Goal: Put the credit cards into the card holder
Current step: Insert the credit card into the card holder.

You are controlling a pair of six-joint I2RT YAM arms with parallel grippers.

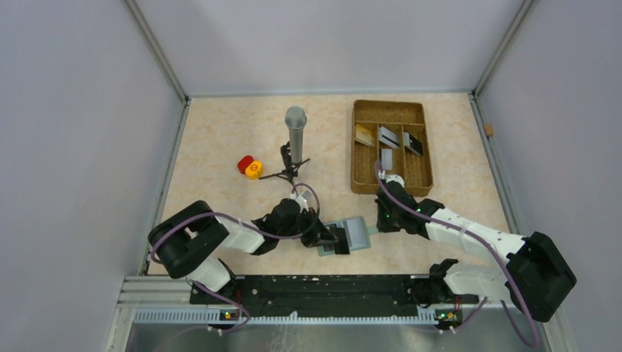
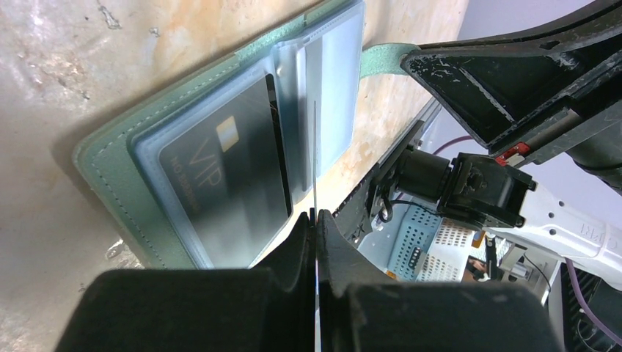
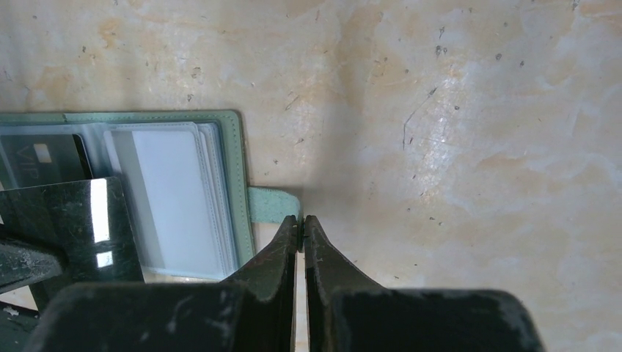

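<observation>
Jaws on my left gripper (image 2: 315, 216) are clamping a credit card (image 2: 315, 147) edge-on over the open card holder (image 2: 103, 158) in the left wrist view; I'm fearing it catching a sleeve edge. In the right wrist view, my right gripper (image 3: 301, 220) is pinching the closing tab (image 3: 271, 204); a slip would be freeing the card holder to slide. Overhead, spare cards (image 1: 389, 137) are waiting in the far-right tray (image 1: 389, 106).

Grey-green card holder (image 3: 238, 169), black credit card (image 2: 227, 176), brown tray (image 1: 364, 172).
</observation>
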